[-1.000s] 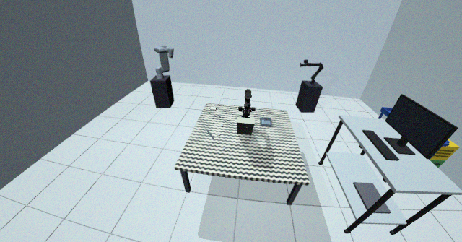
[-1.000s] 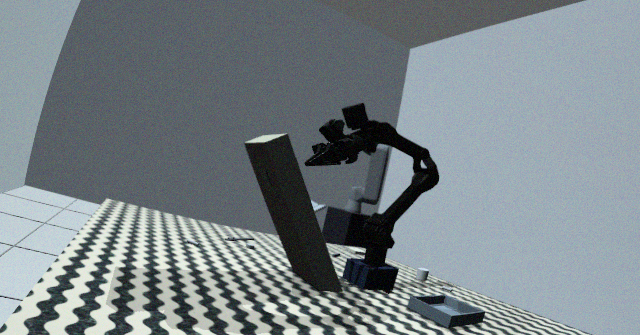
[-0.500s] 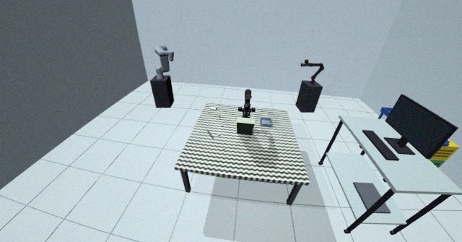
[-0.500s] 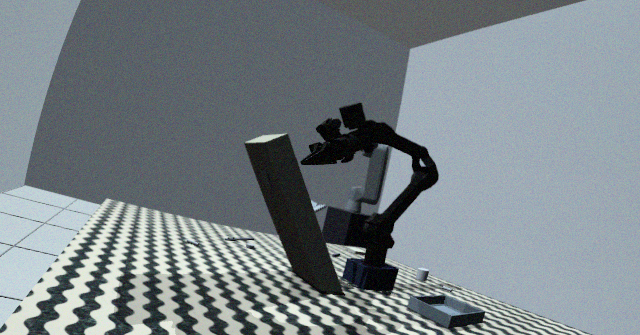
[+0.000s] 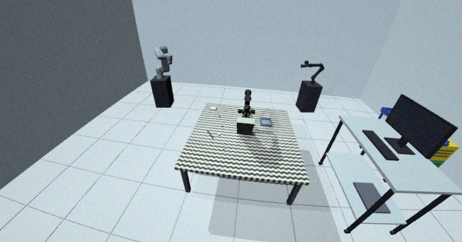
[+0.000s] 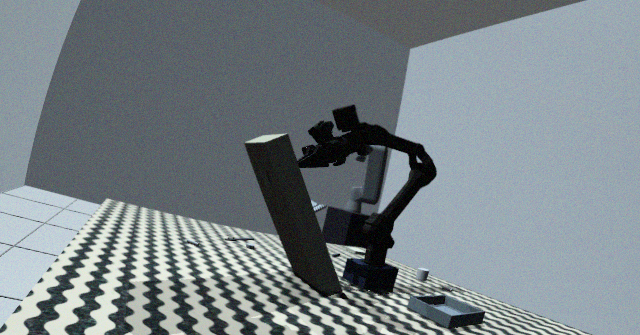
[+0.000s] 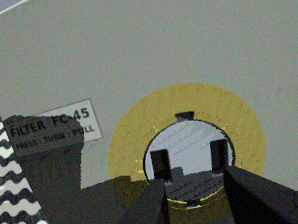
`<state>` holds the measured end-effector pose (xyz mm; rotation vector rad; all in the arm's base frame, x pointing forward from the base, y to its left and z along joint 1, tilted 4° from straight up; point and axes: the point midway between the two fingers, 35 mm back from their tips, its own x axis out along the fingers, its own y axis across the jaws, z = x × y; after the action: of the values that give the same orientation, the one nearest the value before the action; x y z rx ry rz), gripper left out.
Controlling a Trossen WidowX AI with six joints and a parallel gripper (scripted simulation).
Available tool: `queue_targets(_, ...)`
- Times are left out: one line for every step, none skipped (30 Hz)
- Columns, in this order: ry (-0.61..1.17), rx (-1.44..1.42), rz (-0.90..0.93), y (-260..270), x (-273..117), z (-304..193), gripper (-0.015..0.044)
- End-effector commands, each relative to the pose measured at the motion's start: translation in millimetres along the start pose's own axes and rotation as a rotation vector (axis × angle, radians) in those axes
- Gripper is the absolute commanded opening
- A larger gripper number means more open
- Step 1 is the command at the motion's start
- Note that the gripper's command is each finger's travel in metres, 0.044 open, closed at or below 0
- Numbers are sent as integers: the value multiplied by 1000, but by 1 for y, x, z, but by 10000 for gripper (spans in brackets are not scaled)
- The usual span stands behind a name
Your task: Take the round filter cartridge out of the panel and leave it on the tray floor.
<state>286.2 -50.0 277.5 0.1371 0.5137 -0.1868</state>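
The filter cartridge [image 7: 190, 142] is a pale disc with two dark slots, seated inside a yellow ring [image 7: 245, 120] on the grey service panel [image 5: 245, 128] [image 6: 295, 215] [image 7: 130, 45]. The ring has dark notches above and below the disc. My gripper [image 6: 299, 164] [image 7: 194, 175] is partly open with nothing between its fingers. Its tips are at the panel's face, near the lower ends of the two slots; whether they enter the slots or touch is unclear. The blue-grey tray [image 5: 266, 126] [image 6: 431, 313] stands on the table beside the arm's base and looks empty.
The panel leans away from the arm on the wavy-striped table [image 5: 238, 162] [image 6: 165, 275]. A label [image 7: 90, 117] is left of the ring. A small white cup [image 6: 422, 274] stands behind the tray. Small items lie on the table's far side from the tray.
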Motion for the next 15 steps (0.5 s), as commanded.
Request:
queue_targets(10,4,-5,-1,9,-4,115)
queue_targets(10,4,-5,-1,10,-4,115)
queue_targets(10,4,-5,-1,12,-4,115)
queue_targets(9,4,-5,-1,13,-4,115)
queue_targets(9,4,-5,-1,15,-4,115)
queue_targets(9,4,-5,-1,16,-4,115)
queue_targets(9,4,-5,-1,18,-5,115)
queue_targets(9,4,-5,-1,19,-5,115)
queue_targets(9,4,-5,-1,20,-5,115)
queue_targets(9,4,-5,-1,20,-5,115)
queue_targets(9,4,-5,-1,20,-5,115)
queue_targets(9,4,-5,-1,20,-5,115)
queue_targets(9,4,-5,-1,20,-5,115)
queue_targets(9,4,-5,-1,20,-5,115)
queue_targets(9,4,-5,-1,20,-6,115)
